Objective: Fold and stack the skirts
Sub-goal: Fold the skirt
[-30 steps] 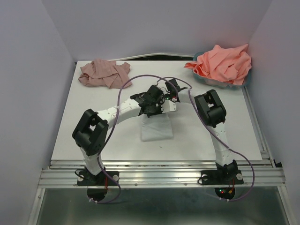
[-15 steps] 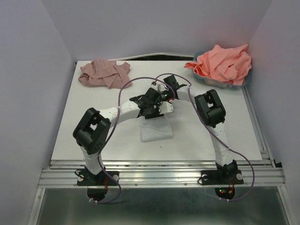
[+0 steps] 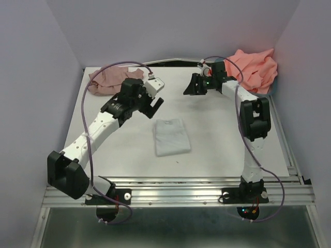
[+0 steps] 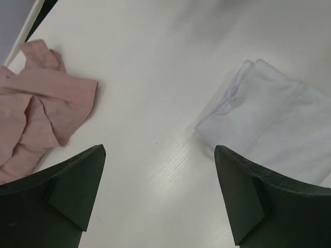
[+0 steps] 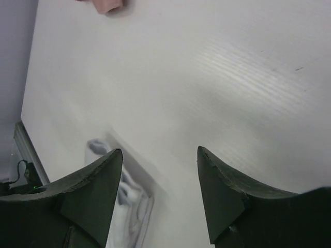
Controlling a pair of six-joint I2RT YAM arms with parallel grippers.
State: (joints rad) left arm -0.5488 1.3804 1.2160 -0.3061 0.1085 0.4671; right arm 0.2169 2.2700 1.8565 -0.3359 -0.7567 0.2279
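The pale white-blue skirt (image 3: 171,136) lies folded in a small rectangle at the table's middle, with nothing touching it; it also shows in the left wrist view (image 4: 274,121) and the right wrist view (image 5: 126,206). The mauve-pink skirt (image 3: 106,80) lies crumpled at the back left (image 4: 36,113). Coral cloth (image 3: 254,66) is heaped at the back right. My left gripper (image 3: 153,107) hangs open and empty (image 4: 159,150) between the mauve and pale skirts. My right gripper (image 3: 189,90) hovers open and empty (image 5: 159,150) behind the pale skirt.
The white tabletop (image 3: 124,147) ends at a metal rail along the near edge. Grey walls close in the left, back and right sides. Purple cables loop over both arms. The coral heap sits against the right wall, partly hidden by the right arm.
Both grippers have opened and left the pale skirt. The left arm swung back and left, the right arm back and right. The pale skirt now lies free in its fold.
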